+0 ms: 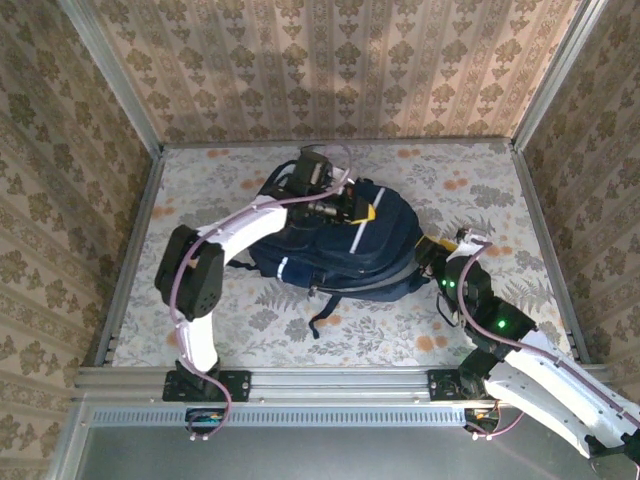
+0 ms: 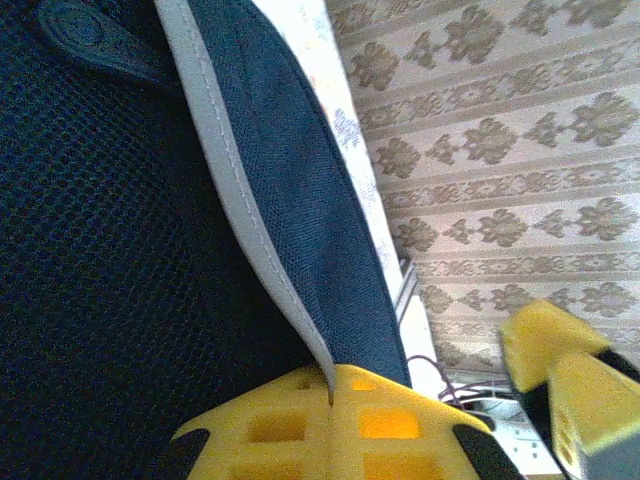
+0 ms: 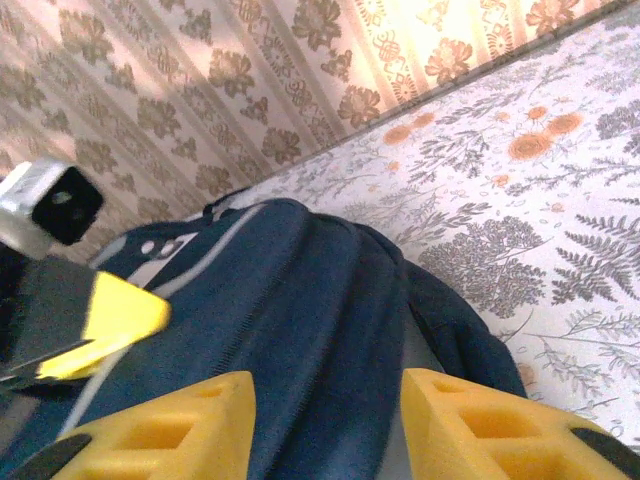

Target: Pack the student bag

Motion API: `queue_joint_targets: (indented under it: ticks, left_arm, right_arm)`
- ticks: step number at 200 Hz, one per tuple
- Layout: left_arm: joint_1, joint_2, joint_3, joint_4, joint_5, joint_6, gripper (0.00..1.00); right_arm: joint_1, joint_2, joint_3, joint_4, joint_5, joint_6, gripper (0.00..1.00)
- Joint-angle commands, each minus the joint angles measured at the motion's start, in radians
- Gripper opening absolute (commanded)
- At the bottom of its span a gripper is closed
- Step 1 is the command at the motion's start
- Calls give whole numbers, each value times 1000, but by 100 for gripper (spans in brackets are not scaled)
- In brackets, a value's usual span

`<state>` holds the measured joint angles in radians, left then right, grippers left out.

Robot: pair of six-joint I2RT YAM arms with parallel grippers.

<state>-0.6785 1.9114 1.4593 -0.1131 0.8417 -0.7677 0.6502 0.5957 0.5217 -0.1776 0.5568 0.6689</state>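
**Student bag** (image 1: 340,245): we list one large, rounded backpack of navy woven fabric, with thin white stripes, a dark mesh panel and dark straps trailing toward 6 o'clock. It lies mid-desk (image 1: 250,320) on a floral-print surface.

The left end effector (image 2: 330,400), yellow plastic with square recesses, is clamped on a white-edged flap at the bag's 12 o'clock. The right end effector (image 3: 325,430) has its fingers apart, straddling the bag's 4 o'clock end.

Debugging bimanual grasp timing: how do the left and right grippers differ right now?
Left gripper is shut, pinching a white-trimmed fabric edge of the student bag; right gripper has jaws apart, straddling the bag's side. Left sits at the bag's far side, right at its right edge. Both have yellow fingers and are at the bag.
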Motion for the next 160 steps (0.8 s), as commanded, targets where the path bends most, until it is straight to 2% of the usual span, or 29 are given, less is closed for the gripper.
queue_joint_targets:
  ticks: [1, 44, 66, 91, 115, 138, 160]
  left_arm:
    - [-10, 38, -6, 87, -46, -39, 0]
    - [-17, 118, 6, 194, -83, -130, 0]
    - [-10, 165, 39, 248, -100, -182, 0]
    - [8, 209, 84, 270, -139, -207, 0]
    - [30, 228, 100, 300, -156, -236, 0]
    - [63, 231, 101, 322, -174, -242, 0]
    - [108, 264, 120, 376, -189, -307, 0]
  right_arm:
    - [-3, -1, 5, -18, -121, -103, 37]
    - [13, 133, 69, -74, -378, -160, 10]
    - [71, 209, 91, -85, -433, -183, 8]
    - [168, 270, 114, -80, -410, -217, 9]
    - [254, 348, 126, -68, -324, -236, 25]
    - [297, 435, 130, -52, -262, -226, 29]
    - [304, 485, 123, -21, -185, -192, 34]
